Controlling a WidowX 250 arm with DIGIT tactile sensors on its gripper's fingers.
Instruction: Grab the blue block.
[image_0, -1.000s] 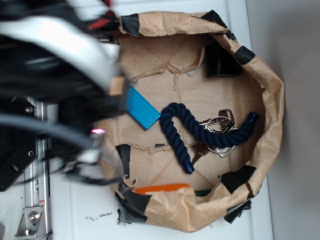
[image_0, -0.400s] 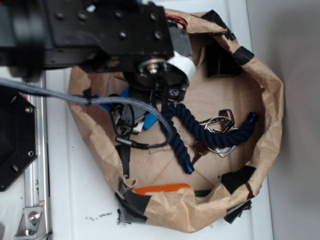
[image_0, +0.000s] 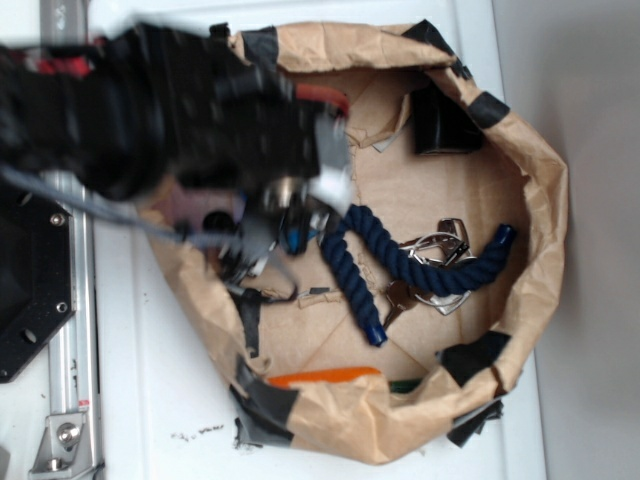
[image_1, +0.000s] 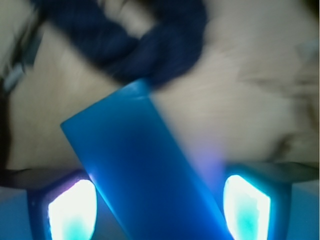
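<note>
The blue block (image_1: 145, 170) lies slantwise on the brown paper between my two glowing fingers, the left (image_1: 72, 207) and the right (image_1: 247, 205). My gripper (image_1: 160, 202) is open astride it, with a gap showing between the block and the right finger. In the exterior view the blurred black arm covers nearly all of the block; only a sliver of the blue block (image_0: 296, 238) shows beside the gripper (image_0: 268, 236). The dark navy rope (image_0: 352, 272) lies just beyond the block's far end in the wrist view (image_1: 150, 45).
Everything lies in a crumpled brown paper nest (image_0: 545, 200) patched with black tape. A bunch of keys (image_0: 437, 265) lies under the rope. A black box (image_0: 442, 125) stands at the back wall. An orange thing (image_0: 325, 377) lies at the near rim.
The arm has swung from over the nest's upper left down onto the blue block. It now hides most of the block. The rope and keys have not moved.
</note>
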